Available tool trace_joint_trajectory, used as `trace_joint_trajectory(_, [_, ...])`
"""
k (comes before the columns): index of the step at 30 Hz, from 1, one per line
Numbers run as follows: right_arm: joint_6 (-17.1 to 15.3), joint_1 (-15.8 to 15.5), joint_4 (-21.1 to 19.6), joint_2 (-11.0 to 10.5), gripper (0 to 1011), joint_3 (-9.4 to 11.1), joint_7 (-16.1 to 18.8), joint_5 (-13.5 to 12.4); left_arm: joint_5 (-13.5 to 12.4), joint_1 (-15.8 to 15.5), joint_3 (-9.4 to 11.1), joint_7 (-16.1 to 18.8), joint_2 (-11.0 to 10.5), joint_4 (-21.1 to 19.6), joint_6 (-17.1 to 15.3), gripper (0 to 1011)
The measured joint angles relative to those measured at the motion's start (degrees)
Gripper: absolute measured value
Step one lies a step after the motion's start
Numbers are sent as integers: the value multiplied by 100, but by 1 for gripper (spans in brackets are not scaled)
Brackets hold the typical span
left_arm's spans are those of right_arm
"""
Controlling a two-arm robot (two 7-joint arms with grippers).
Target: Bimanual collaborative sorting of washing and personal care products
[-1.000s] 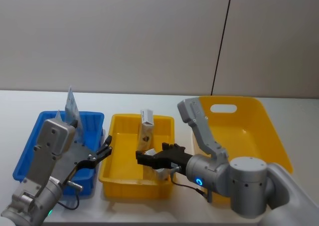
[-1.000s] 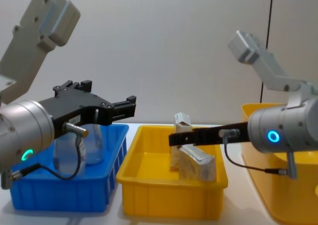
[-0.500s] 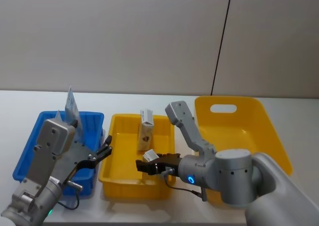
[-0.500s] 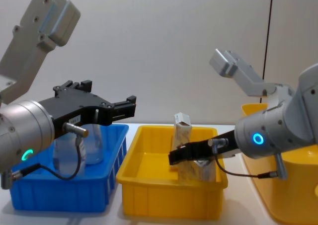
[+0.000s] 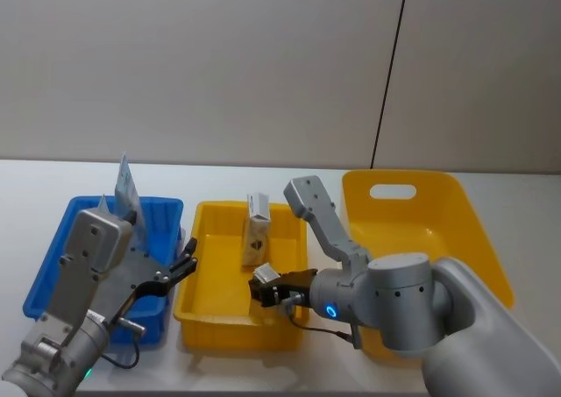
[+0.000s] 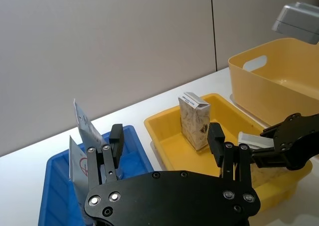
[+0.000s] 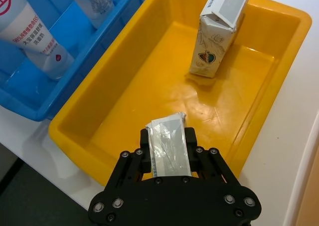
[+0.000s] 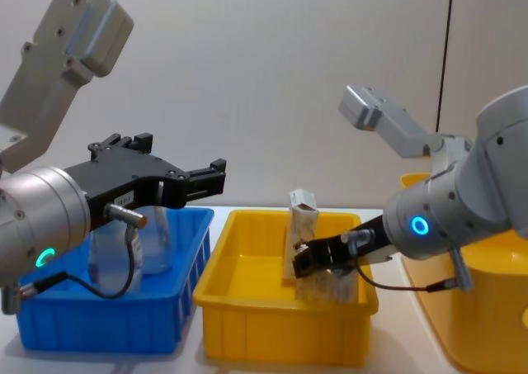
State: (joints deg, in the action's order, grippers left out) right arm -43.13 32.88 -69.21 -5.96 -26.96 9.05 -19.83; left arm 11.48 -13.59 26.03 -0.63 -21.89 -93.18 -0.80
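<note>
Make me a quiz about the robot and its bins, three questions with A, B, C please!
1. Where does the upright packet stand?
A) on the table
B) in the small yellow bin
C) in the big yellow bin

2. What colour is the bin holding the tubes?
A) blue
B) red
C) green

3. What is the right gripper doing?
A) open, holding nothing
B) shut on a second packet
C) shut on a tube

Answers:
1 B, it stands at the far end of the small yellow bin.
2 A, the tubes lean in the blue bin, and the left gripper hovers open beside it.
3 B, it clamps the second packet at the small yellow bin's near end.
</note>
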Motion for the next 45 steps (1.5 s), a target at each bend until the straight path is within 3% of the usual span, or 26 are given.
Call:
trace_joint_trajectory(14, [253, -67, -427, -105, 306, -17, -175, 258, -1, 0, 0, 0, 0, 0, 0, 1001])
trace_joint_trajectory(29, [813, -220, -1211, -350, 214, 77, -407, 602, 0, 0, 0, 0, 0, 0, 0, 1001])
trace_joint_trajectory(36, [1016, -386, -1681, -518, 185, 267, -624, 755, 0, 0, 0, 0, 0, 0, 0, 1001])
trace_joint_trajectory(45, [1081, -773, -2365, -723, 175, 671, -1026, 901, 0, 0, 0, 0, 0, 0, 0, 1001])
